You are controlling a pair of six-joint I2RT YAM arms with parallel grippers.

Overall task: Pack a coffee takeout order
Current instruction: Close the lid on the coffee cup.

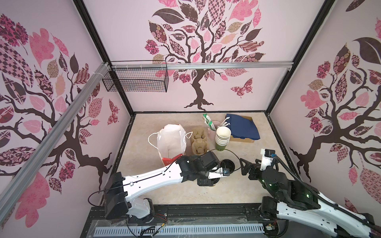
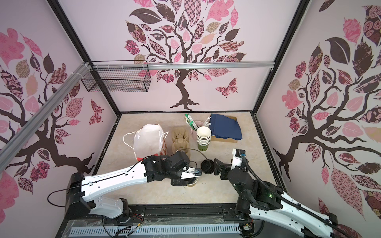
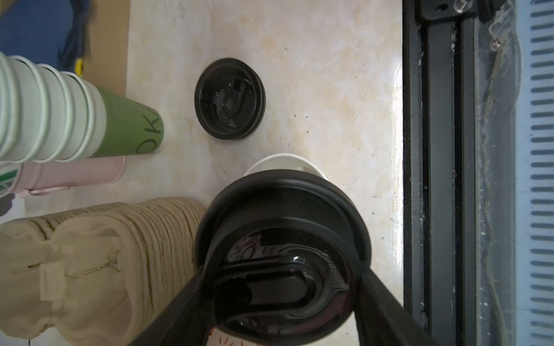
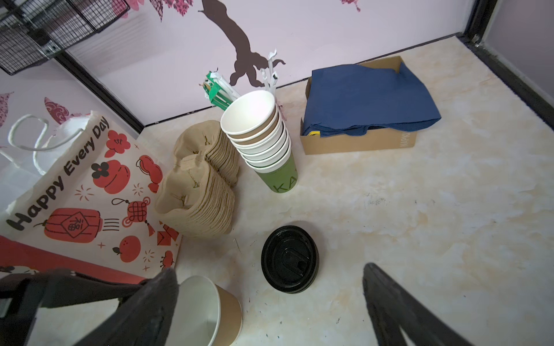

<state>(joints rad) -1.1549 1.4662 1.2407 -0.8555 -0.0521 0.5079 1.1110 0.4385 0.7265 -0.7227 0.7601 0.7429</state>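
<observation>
- Left hand (image 3: 283, 269): clamped on a black lid (image 3: 281, 215), one finger on each side of its rim.
- Paper cup (image 4: 204, 311): upright on the tabletop (image 1: 237, 191) near the front middle, directly under the left hand. Its mouth is uncovered in the right wrist view, and its white rim shows past the lid's edge.
- Right hand (image 4: 268, 269): released, fingers spread wide, holding nothing, held high above the tabletop.
- Pulp carriers (image 4: 198, 191): nested stack between the printed paper bag (image 4: 90, 194) and the stacked cups (image 4: 257, 134).
- Navy napkins (image 4: 368, 99): piled in a cardboard box (image 4: 359, 143) at the rear right.
- Pink cup of straws (image 1: 213, 128): behind the stacked cups.
</observation>
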